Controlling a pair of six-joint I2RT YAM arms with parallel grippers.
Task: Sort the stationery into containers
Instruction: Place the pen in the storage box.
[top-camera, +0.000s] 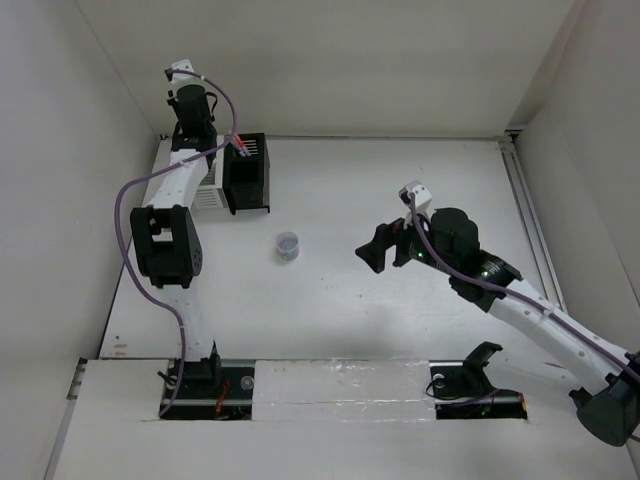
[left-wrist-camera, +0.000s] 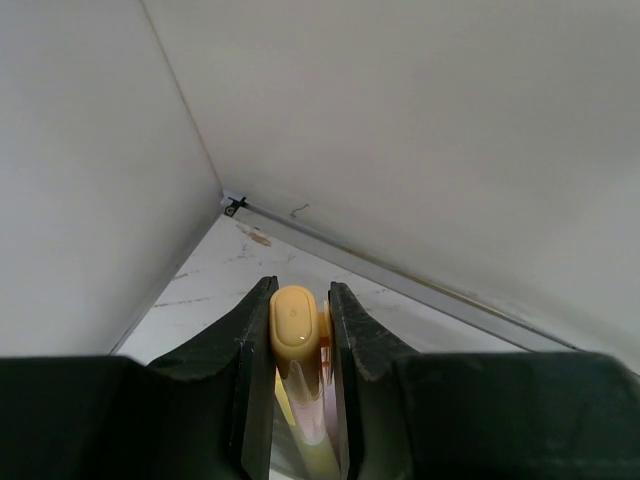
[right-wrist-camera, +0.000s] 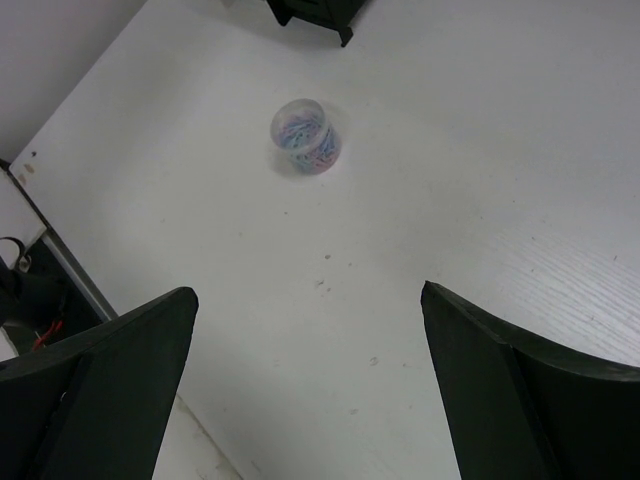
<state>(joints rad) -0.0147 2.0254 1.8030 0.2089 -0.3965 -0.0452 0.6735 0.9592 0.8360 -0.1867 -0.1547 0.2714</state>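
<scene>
The left hand (left-wrist-camera: 298, 300) was pinching a yellow marker (left-wrist-camera: 295, 335). Its two dark fingers (left-wrist-camera: 255, 360) pressed against the marker's sides, and the rounded end stuck out just past the fingertips. The rest of the body ran back between them, partly in sight. Beyond that end, the wrist view showed only a corner where two pale walls (left-wrist-camera: 420, 130) met the worktop (left-wrist-camera: 230, 275).

From above, that hand (top-camera: 236, 147) hung at the far left of the worktop (top-camera: 400, 200), just left of the black box (top-camera: 247, 182). I could not tell whether the marker touched the box. The white box (top-camera: 207, 193) stood joined to the black one on its left, partly hidden under the left arm.

The right hand (right-wrist-camera: 308, 292) was spread wide and held nothing, with only bare worktop between its fingers (right-wrist-camera: 130, 380). It hovered right of centre (top-camera: 385, 250), pointing left towards a small round tub (right-wrist-camera: 305, 135). The tub (top-camera: 288, 245) stood upright and alone on the worktop, near the black box's near right corner and well apart from the right hand. It was translucent, with small coloured paper clips inside.
</scene>
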